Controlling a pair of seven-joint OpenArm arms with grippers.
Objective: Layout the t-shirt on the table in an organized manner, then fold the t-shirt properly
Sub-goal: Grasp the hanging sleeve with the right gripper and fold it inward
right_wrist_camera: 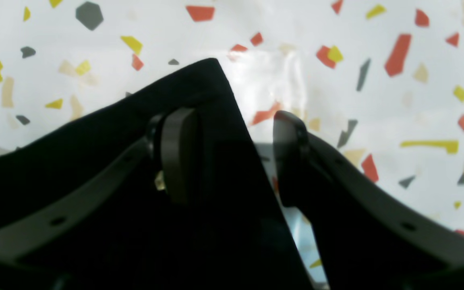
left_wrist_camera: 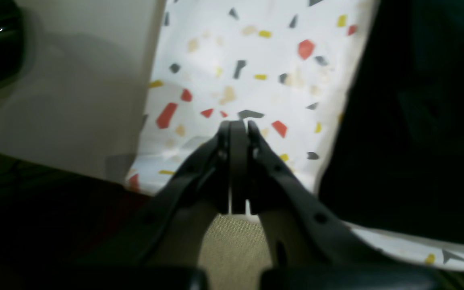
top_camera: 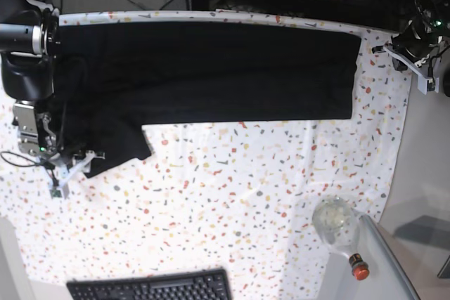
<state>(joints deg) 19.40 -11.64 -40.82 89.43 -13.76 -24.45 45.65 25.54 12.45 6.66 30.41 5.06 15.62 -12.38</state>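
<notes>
The black t-shirt (top_camera: pixel 204 68) lies spread across the far part of the speckled table (top_camera: pixel 232 194), with a sleeve (top_camera: pixel 119 142) hanging toward the near left. My right gripper (right_wrist_camera: pixel 234 133) is open over that sleeve's pointed corner (right_wrist_camera: pixel 212 80). One finger (right_wrist_camera: pixel 179 153) rests above the cloth, and the other (right_wrist_camera: pixel 290 157) is over bare table beside the cloth's edge. In the base view the right gripper (top_camera: pixel 76 163) is at the left edge. My left gripper (left_wrist_camera: pixel 238 125) is shut on nothing above the table (left_wrist_camera: pixel 256 60), right of the t-shirt (left_wrist_camera: pixel 417 121), and sits at the far right (top_camera: pixel 390 50).
A black keyboard (top_camera: pixel 151 287) lies at the near edge. A round clear bottle with a red cap (top_camera: pixel 337 226) rests at the near right. A plain grey side surface (left_wrist_camera: pixel 75 80) borders the table on the right. Cables and equipment stand behind the far edge.
</notes>
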